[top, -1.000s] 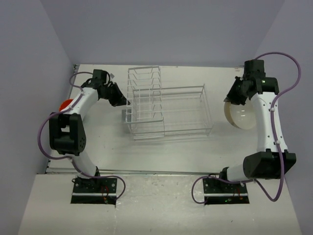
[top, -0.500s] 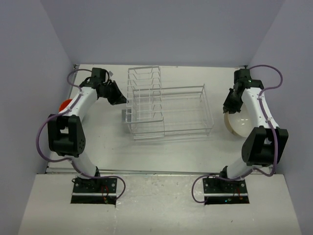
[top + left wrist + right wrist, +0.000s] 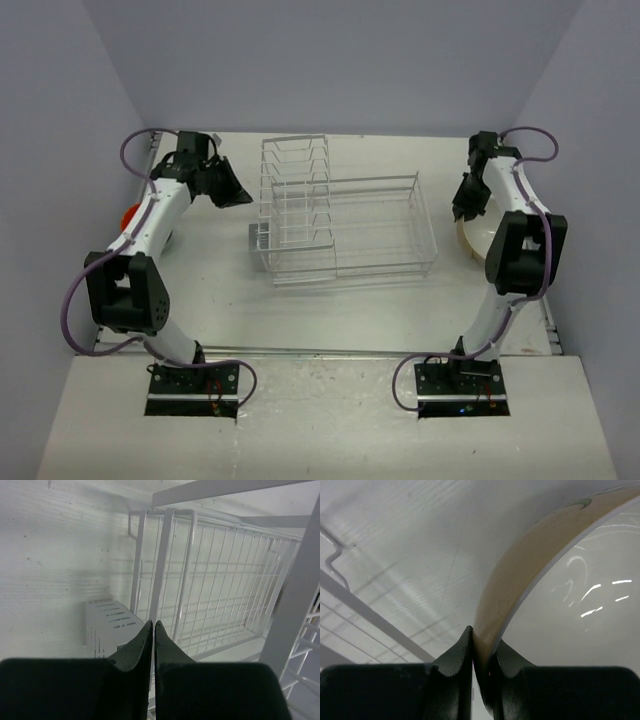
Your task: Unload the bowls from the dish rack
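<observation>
One tan bowl (image 3: pixel 530 560), mouth up, has its rim pinched by the right pincer (image 3: pixel 481 639); left pincer (image 3: pixel 152 630) closed, empty.

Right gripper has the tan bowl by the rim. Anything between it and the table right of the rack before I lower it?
Nothing visible. The tan bowl, pinched in the right gripper, is apart from the dish rack, with bare table beside it. The spot directly beneath is hidden.
</observation>
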You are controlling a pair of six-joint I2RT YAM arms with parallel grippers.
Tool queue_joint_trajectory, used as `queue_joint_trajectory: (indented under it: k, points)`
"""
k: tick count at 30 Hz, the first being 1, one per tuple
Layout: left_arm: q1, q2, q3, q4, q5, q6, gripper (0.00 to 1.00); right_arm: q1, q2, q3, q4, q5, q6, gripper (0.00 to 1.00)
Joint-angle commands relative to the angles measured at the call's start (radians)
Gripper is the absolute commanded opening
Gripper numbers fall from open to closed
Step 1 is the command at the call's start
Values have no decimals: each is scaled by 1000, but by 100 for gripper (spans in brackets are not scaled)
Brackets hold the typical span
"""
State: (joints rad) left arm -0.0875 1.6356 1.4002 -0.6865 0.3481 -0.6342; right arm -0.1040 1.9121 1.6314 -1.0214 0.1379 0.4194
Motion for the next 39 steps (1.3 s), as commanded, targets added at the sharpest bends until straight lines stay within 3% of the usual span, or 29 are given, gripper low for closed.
queue_joint_trajectory:
  k: [1, 8, 17, 26, 31, 33, 39]
  points:
    - [-8, -88, -12, -18, -47, 22, 3, -14, 36, 91, -22, 149, -16, 0]
    - [-11, -193, -86, -27, -61, 25, 6, -48, 134, 137, -17, 184, -13, 0]
    - [-12, -249, -95, -62, -107, 22, 12, -45, 140, 87, 35, 49, -28, 1]
    - [-11, -218, -41, -74, -147, 30, 30, -34, 47, 87, 55, -63, -18, 66]
    - [-11, -204, 20, -103, -202, 39, 34, -22, -42, 117, 30, -98, 13, 79]
    - [-11, -198, 45, -117, -227, 53, 39, 4, -88, 146, 17, -116, 15, 93]
    - [-20, -181, 135, -137, -267, 80, 51, 67, -252, 209, 12, -254, 30, 99]
